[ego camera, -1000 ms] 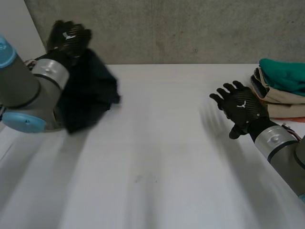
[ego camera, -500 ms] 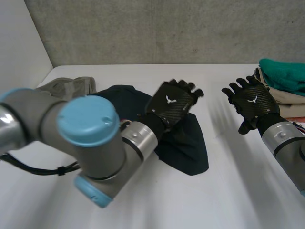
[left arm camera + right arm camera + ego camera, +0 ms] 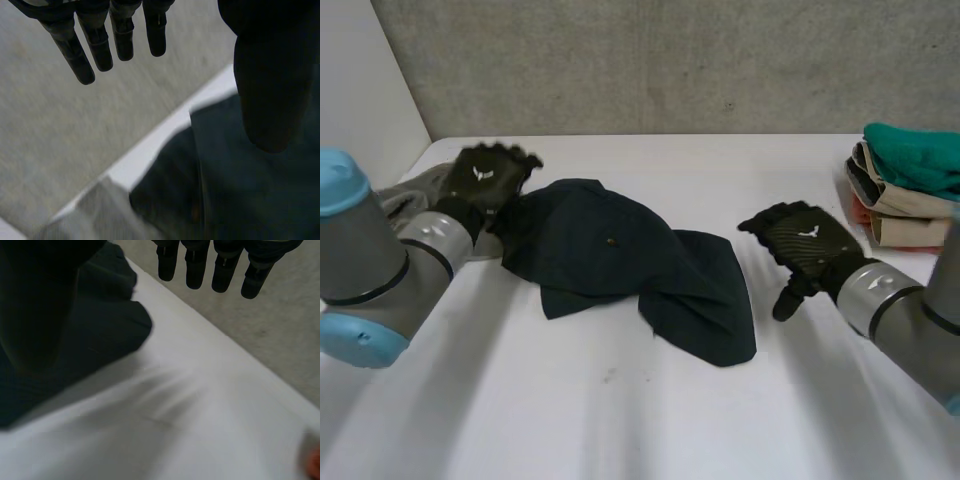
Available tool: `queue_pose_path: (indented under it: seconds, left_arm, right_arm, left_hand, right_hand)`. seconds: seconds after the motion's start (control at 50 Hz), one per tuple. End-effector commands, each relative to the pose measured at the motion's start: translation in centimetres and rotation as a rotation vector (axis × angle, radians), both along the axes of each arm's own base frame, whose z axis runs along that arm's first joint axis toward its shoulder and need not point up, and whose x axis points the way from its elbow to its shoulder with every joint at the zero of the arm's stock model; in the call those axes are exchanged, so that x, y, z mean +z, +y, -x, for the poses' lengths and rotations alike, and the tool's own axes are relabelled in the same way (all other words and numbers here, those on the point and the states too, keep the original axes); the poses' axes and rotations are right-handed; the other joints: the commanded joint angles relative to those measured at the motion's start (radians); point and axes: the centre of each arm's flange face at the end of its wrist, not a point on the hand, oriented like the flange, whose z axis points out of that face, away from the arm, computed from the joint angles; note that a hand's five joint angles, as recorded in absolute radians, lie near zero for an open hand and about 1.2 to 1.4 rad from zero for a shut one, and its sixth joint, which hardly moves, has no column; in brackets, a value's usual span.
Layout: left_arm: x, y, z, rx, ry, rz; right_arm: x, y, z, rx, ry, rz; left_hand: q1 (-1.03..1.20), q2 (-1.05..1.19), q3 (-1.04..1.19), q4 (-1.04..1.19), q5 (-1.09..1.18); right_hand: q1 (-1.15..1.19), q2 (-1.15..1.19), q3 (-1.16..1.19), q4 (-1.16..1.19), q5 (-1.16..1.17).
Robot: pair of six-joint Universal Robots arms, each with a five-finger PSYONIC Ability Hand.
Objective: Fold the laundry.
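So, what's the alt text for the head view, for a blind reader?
A dark blue garment lies crumpled in the middle of a white table. The left hand is open at its left edge, the right hand open a little off its right edge; folded clothes are stacked at far right.

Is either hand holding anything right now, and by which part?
Nothing is held. The left hand is open at the left edge of the dark blue cloth; the right hand is open too, beside the cloth's right side, apart from it.
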Motion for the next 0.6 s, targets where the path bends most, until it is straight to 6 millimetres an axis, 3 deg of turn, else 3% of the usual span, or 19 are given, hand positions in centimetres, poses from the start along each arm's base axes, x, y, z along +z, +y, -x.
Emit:
queue_pose_path:
  seconds: [0.02, 0.2, 0.26, 0.3, 0.34, 0.38, 0.46, 0.5, 0.54, 0.6]
  left_arm:
    - [-5.9, -1.9, 0.3, -0.059, -0.223, -0.030]
    - [-8.7, -3.7, 1.0, -0.077, -0.291, -0.025]
    - [-9.7, -4.5, 1.3, -0.079, -0.290, -0.025]
    - [-9.9, -5.1, 1.3, -0.072, -0.288, -0.021]
    - [-10.0, -5.9, 1.4, -0.064, -0.278, -0.003]
    - [-9.8, -6.4, 1.6, -0.059, -0.273, 0.020]
    - [-8.6, -6.8, 2.3, -0.056, -0.250, 0.088]
    - [-7.0, -6.1, 3.3, -0.066, -0.217, 0.116]
    - [-4.2, -4.2, 5.0, -0.091, -0.154, 0.144]
    - [-2.1, -1.8, 6.2, -0.122, -0.086, 0.144]
  right_arm:
    - [-1.6, 0.8, -3.5, 0.065, -0.005, -0.028]
    - [-3.5, 0.3, -5.1, 0.022, 0.039, -0.002]
    - [-3.8, 0.4, -5.4, 0.024, 0.036, 0.014]
    - [-3.9, 0.4, -5.5, 0.026, 0.033, 0.025]
    - [-3.8, 0.4, -5.5, 0.027, 0.037, 0.033]
    - [-3.8, 0.2, -5.3, 0.023, 0.047, 0.042]
    - [-3.4, -0.1, -4.9, 0.002, 0.059, 0.059]
    - [-3.0, -0.3, -4.8, -0.009, 0.059, 0.071]
    - [-1.5, -0.4, -4.7, -0.028, 0.048, 0.113]
    - [1.3, -1.3, -3.7, -0.070, 0.021, 0.180]
  left_hand:
    - [0.069, 0.069, 0.073, 0.075, 0.067]
    - [0.181, 0.180, 0.184, 0.186, 0.179]
    - [0.318, 0.318, 0.322, 0.324, 0.316]
    - [0.500, 0.499, 0.504, 0.505, 0.498]
    - [1.048, 1.047, 1.051, 1.053, 1.046]
    - [1.114, 1.113, 1.118, 1.119, 1.112]
    - [1.114, 1.113, 1.118, 1.119, 1.112]
    - [1.114, 1.113, 1.118, 1.119, 1.112]
    - [1.114, 1.113, 1.118, 1.119, 1.112]
    - [1.114, 1.113, 1.118, 1.119, 1.112]
  right_hand:
    - [-0.055, -0.032, -0.029, -0.035, -0.047]
    - [-0.055, -0.032, -0.029, -0.035, -0.047]
    - [-0.055, -0.032, -0.029, -0.035, -0.047]
    - [-0.055, -0.032, -0.029, -0.035, -0.047]
    - [-0.055, -0.032, -0.029, -0.035, -0.047]
    - [-0.055, -0.032, -0.029, -0.035, -0.047]
    - [-0.055, -0.032, -0.029, -0.035, -0.047]
    - [-0.055, -0.032, -0.029, -0.035, -0.047]
    - [-0.055, -0.032, -0.029, -0.035, -0.047]
    - [-0.055, -0.032, -0.029, -0.035, -0.047]
